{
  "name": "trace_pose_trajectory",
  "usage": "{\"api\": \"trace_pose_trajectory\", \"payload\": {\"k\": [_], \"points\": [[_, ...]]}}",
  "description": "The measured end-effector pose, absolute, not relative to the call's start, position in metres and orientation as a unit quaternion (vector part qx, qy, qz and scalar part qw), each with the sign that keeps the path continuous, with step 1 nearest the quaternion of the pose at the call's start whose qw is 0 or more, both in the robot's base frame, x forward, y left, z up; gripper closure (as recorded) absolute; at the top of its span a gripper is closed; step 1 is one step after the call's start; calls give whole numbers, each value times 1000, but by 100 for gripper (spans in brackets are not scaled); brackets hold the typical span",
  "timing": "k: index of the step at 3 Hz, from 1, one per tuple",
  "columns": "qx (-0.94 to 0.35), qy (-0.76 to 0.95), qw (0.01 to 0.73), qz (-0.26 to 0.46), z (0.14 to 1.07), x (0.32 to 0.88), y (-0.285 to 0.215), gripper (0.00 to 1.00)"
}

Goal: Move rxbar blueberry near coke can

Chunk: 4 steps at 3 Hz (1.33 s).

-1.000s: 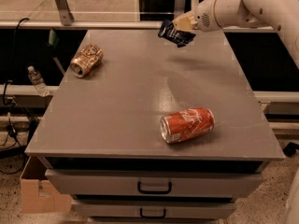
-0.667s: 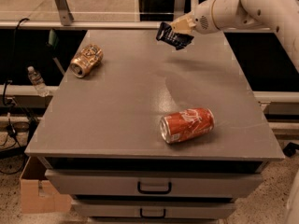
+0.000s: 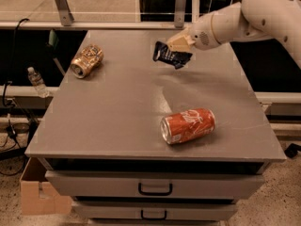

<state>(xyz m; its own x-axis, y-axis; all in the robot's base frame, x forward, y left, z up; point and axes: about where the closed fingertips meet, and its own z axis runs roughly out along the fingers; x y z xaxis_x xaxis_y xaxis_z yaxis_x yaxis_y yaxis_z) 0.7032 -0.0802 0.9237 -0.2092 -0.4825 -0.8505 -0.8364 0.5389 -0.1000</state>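
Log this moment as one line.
gripper: over far table, jaws shut on rxbar blueberry | coke can: on its side, front | status: bar not placed

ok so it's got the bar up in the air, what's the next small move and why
Probably carry the rxbar blueberry toward the near side of the table, closer to the coke can. The gripper holds the bar lifted over the far part of the table, well apart from the can, which lies on its side near the front edge.
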Motion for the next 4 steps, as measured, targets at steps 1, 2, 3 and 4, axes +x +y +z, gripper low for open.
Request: {"api": "trace_pose_trajectory", "payload": {"k": [1,2,3,4], "points": [[-445,770,415,193,906,668,-92,100],[-436,791,390,178,896,639,-113,100],[-427,807,371,170,891,617,-127,100],[-418,821,348,173,880,596,-133,100]]}}
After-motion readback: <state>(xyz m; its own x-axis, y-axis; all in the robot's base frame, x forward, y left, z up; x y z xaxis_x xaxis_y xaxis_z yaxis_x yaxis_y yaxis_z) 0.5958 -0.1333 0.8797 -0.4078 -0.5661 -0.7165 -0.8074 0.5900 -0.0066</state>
